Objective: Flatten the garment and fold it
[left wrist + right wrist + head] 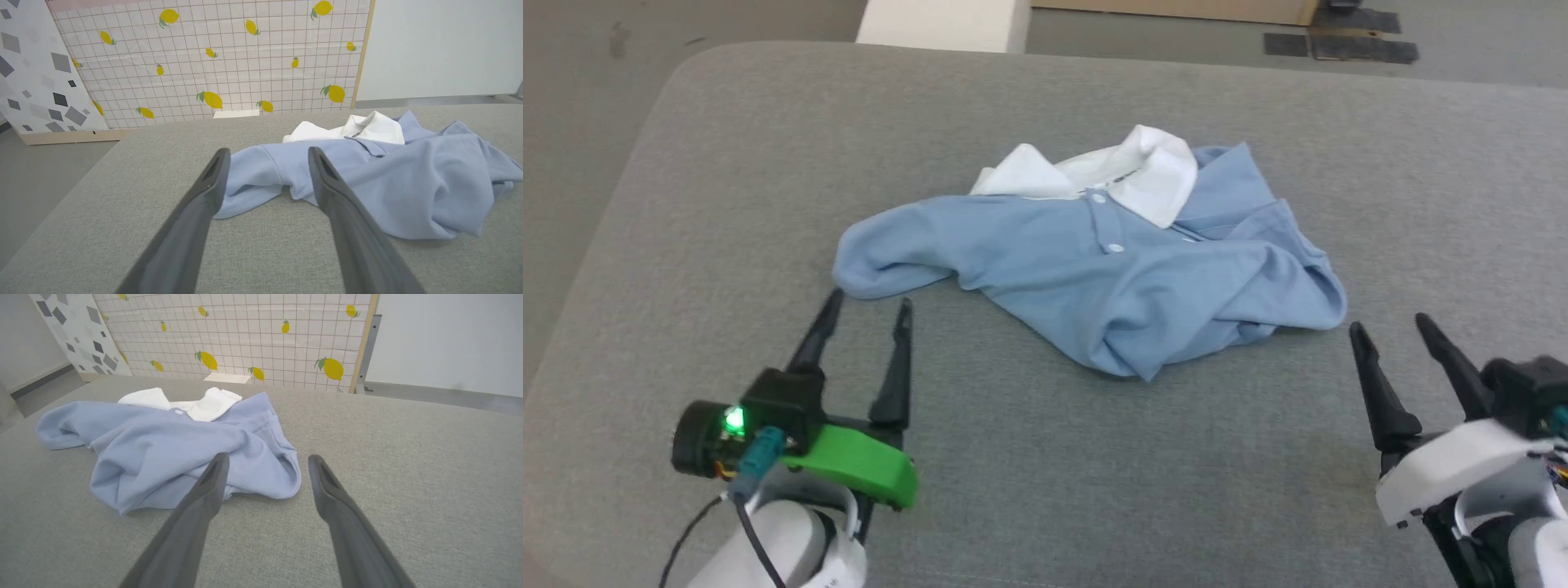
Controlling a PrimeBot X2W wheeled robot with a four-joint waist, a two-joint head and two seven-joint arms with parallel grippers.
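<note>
The shirt (1094, 278) lies crumpled on the table (1013, 465), collar away from me. My left gripper (870, 300) stands open just beside its sleeve (874, 265), and my right gripper (1388, 322) stands open near the bunched opposite side, both empty. To flatten it well I'd pinch a single layer at each side and draw them apart evenly; the hem seems tucked under, though I can't be sure.
</note>
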